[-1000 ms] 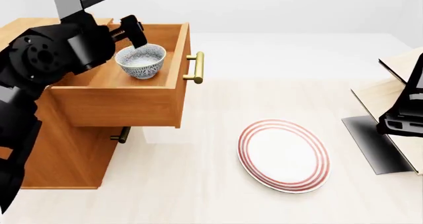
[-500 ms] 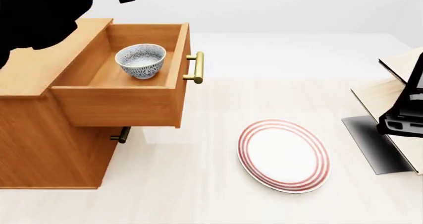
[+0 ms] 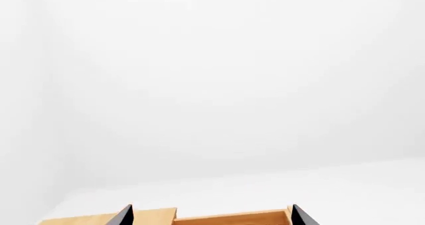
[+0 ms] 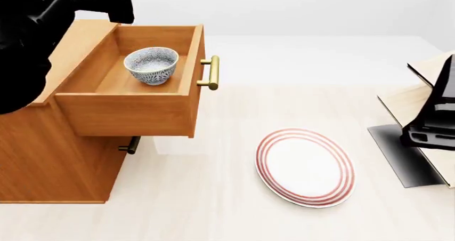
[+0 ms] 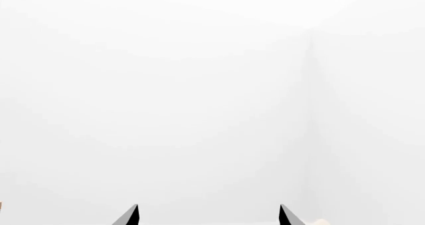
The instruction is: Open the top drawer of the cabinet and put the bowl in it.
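The cabinet (image 4: 50,161) stands at the left. Its top drawer (image 4: 128,113) is pulled out, brass bar handle (image 4: 210,73) towards the right. The bowl (image 4: 151,65), white with a blue-grey speckled pattern, sits upright inside the drawer. My left arm (image 4: 39,43) is raised over the cabinet's far left, away from the bowl. My left gripper (image 3: 211,217) is open and empty, with the cabinet top (image 3: 106,219) and the drawer's edge (image 3: 232,219) just below it. My right gripper (image 5: 209,216) is open and empty, facing a white wall.
A flat white plate (image 4: 306,166) with red rings lies on the pale table, right of the cabinet. A pale board rack (image 4: 419,94) stands at the right edge, with my right arm (image 4: 433,121) in front of it. The second drawer's handle (image 4: 130,145) shows under the open drawer.
Two seconds ago my left gripper was at the bowl's rim in the drawer. It has let go and lifted up and away to the left. The bowl has stayed in the drawer.
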